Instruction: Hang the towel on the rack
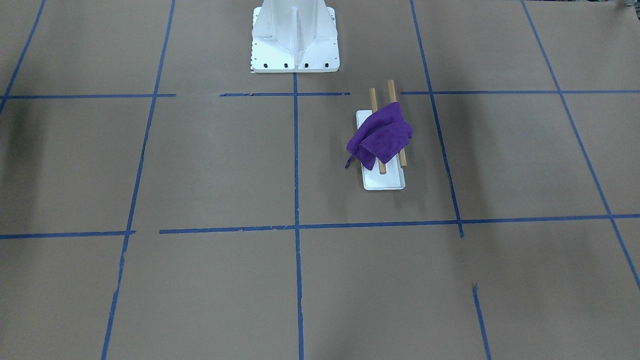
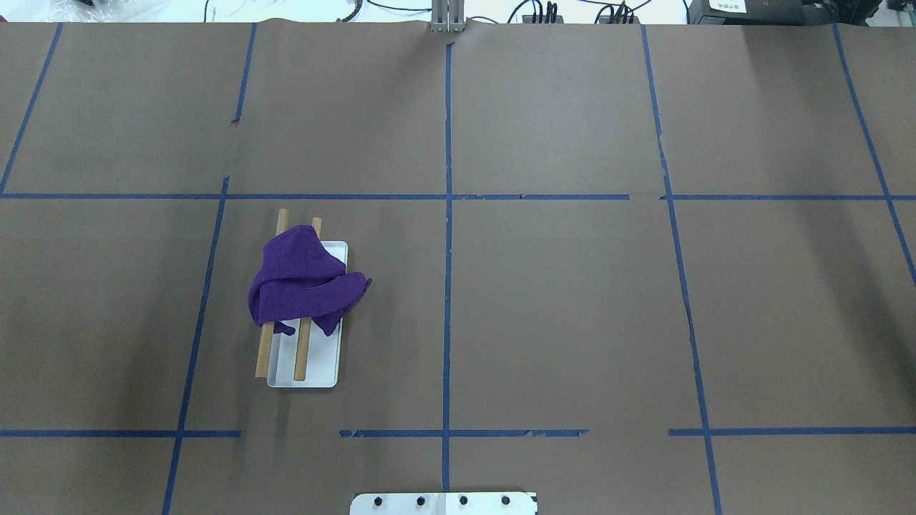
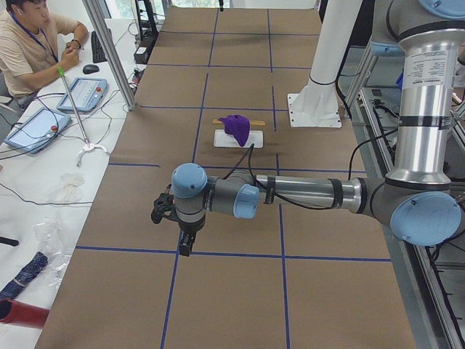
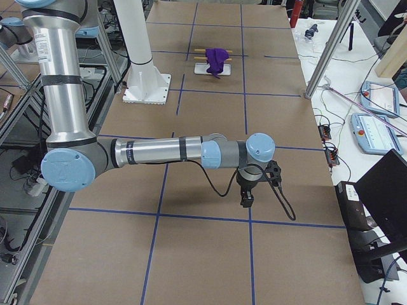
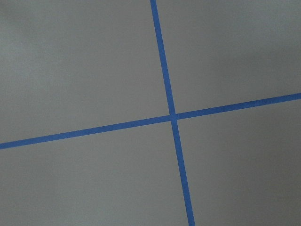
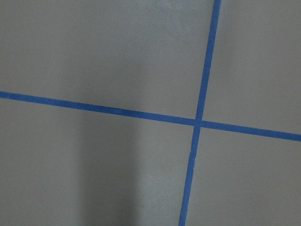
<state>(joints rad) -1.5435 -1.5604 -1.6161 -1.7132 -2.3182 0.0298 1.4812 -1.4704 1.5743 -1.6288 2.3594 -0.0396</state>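
A purple towel [image 1: 382, 135] lies bunched over both wooden rods of the rack [image 1: 382, 181], which has a flat white base. It sits on the robot's left half of the table in the overhead view, towel [image 2: 300, 282] on rack [image 2: 318, 365]. Neither gripper is near it. My left gripper [image 3: 185, 243] hangs over the table near its left end, seen only in the exterior left view. My right gripper [image 4: 245, 200] hangs near the right end, seen only in the exterior right view. I cannot tell whether either is open or shut. Both wrist views show only brown paper and blue tape.
The large white pedestal base [image 1: 295, 55] with bolts stands at the robot's side of the table. Blue tape lines [image 2: 448, 286] grid the brown paper. An operator [image 3: 29, 43] and teach pendants [image 3: 80, 93] are at a side desk.
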